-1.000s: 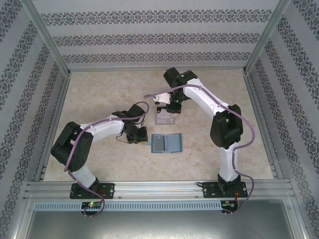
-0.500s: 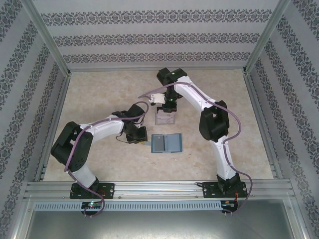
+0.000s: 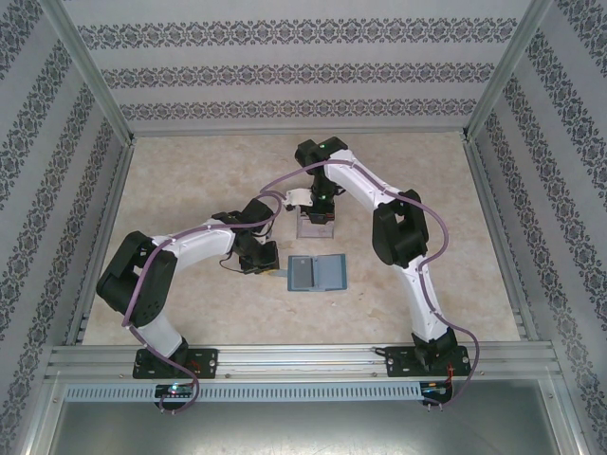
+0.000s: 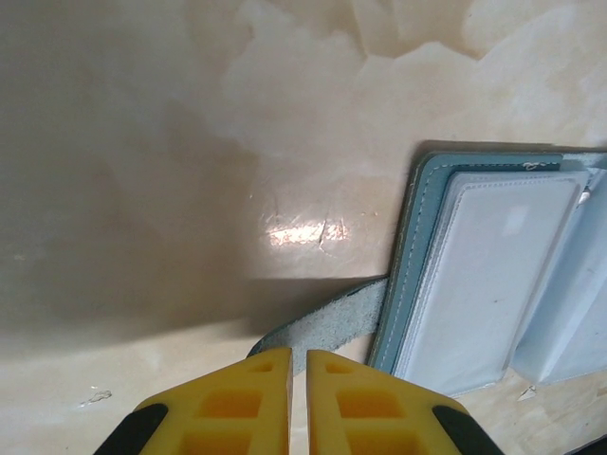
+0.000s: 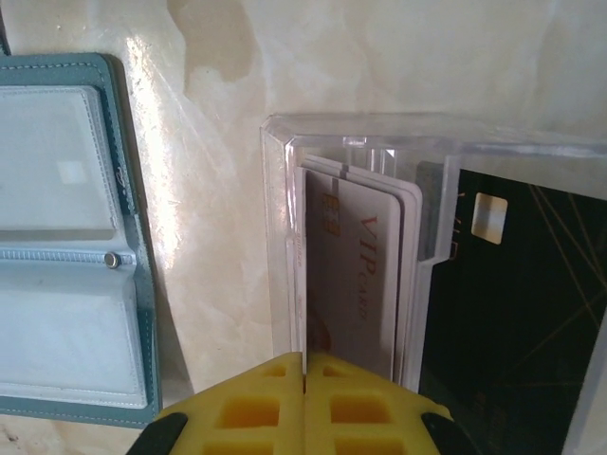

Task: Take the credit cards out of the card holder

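Note:
The card holder (image 3: 318, 273) lies open like a book on the table, teal rim (image 4: 410, 256) outside and pale pockets inside. Its strap tab (image 4: 332, 318) lifts off the table to my left gripper (image 4: 299, 355), whose jaws stand nearly closed on the tab's end. My right gripper (image 5: 305, 358) is shut on a pale credit card (image 5: 305, 284), held edge-on and standing inside the clear tray (image 5: 275, 237). Beside it in the tray leans a whitish VIP card (image 5: 365, 275), and a black card (image 5: 512, 322) lies further right. In the top view the right gripper (image 3: 318, 204) hangs over the tray (image 3: 315, 227).
The open card holder (image 5: 123, 190) lies just left of the tray in the right wrist view. Patterned walls and metal frame rails (image 3: 95, 85) enclose the beige table. Bare table surface (image 3: 190, 180) stretches behind and left of the arms.
The right arm has swung its elbow left and brought the pale card down from above the tray into it. The left arm and the card holder have stayed put.

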You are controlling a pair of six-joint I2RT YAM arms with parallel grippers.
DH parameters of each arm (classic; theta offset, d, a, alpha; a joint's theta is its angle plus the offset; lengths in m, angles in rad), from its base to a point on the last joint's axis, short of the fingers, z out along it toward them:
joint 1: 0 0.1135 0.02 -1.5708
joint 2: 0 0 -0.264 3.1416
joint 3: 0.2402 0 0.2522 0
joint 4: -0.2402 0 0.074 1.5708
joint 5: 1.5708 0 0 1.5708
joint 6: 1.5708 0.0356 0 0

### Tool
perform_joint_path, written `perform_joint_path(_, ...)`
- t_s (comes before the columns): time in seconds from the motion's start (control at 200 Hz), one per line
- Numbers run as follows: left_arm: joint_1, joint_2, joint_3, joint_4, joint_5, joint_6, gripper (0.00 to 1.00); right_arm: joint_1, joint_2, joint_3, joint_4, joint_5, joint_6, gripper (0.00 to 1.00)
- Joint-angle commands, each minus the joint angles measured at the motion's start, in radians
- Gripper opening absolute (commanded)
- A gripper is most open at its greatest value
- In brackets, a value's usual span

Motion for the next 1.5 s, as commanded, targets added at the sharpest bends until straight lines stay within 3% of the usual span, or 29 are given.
perform_joint_path(0.0,0.014,-0.011,-0.008,0.002,-0.012,-0.012,0.12,0.013,0.019,0.029,-0.045,-0.026,-0.007,0.06)
perform_joint_path(0.315,0.015,-0.021,-0.015,-0.006,-0.016,-0.012,0.12,0.010,-0.028,0.030,-0.022,0.017,0.002,0.19)
perform_joint_path(0.56,0.015,-0.026,-0.011,-0.003,-0.015,-0.010,0.12,0.008,-0.087,0.012,0.016,0.072,0.024,0.18)
perform_joint_path(0.934,0.016,-0.027,-0.001,0.015,0.001,-0.007,0.12,0.007,-0.234,-0.172,0.176,-0.024,0.115,0.16)
perform_joint_path(1.084,0.015,-0.025,0.003,0.032,0.006,-0.004,0.12,0.005,-0.299,-0.278,0.337,-0.048,0.305,0.14)
perform_joint_path(1.259,0.016,-0.025,0.005,0.054,0.010,-0.007,0.11,-0.026,-0.366,-0.374,0.507,-0.165,0.670,0.14)
perform_joint_path(1.374,0.014,-0.024,0.004,0.058,0.010,-0.008,0.11,-0.043,-0.445,-0.513,0.670,-0.253,0.887,0.16)
perform_joint_path(1.499,0.015,-0.034,-0.005,0.078,0.003,-0.013,0.11,-0.059,-0.518,-0.651,0.862,-0.304,1.136,0.13)
